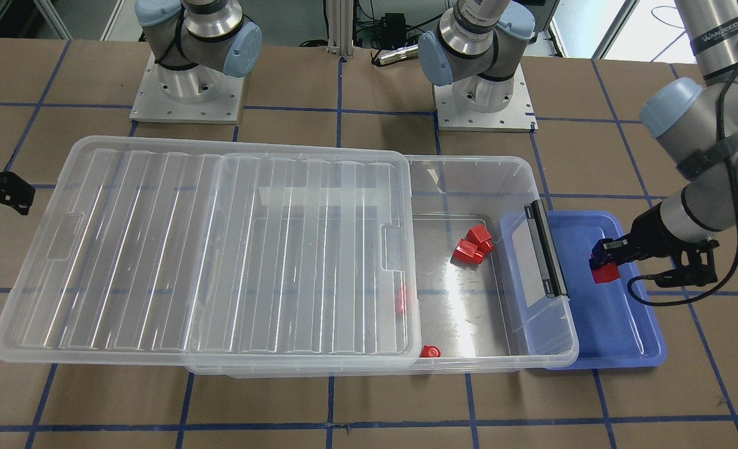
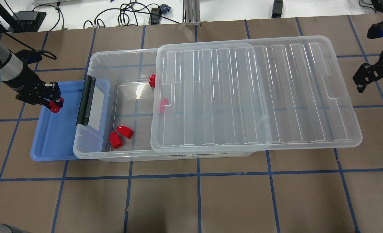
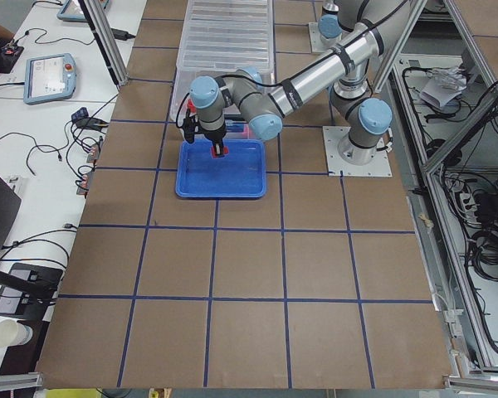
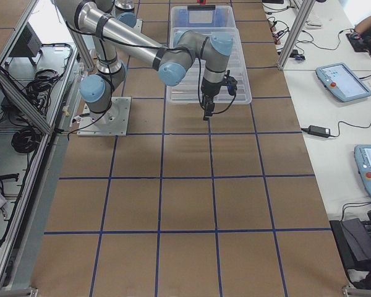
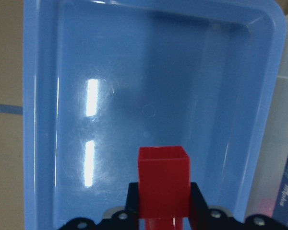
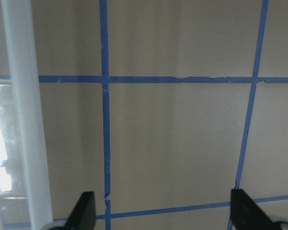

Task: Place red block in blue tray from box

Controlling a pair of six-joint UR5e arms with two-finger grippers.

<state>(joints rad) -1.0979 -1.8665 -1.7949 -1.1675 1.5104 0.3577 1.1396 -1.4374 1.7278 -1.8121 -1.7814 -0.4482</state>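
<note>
One red block (image 5: 163, 182) clamped in left tool (image 2: 52, 103), over blue tray (image 1: 618, 324); no contact with tray floor. Box (image 2: 91, 58) end overhangs the tray's edge, four loose red blocks (image 2: 116, 140) inside, lid (image 2: 253, 97) offset away from tray. Farthest from tray: right tool (image 6: 163, 211), spread wide over desk (image 6: 173, 134).

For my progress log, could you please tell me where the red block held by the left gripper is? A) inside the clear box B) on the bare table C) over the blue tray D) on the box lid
C: the left gripper is shut on the red block, and the left wrist view shows the blue tray directly beneath it.
</note>
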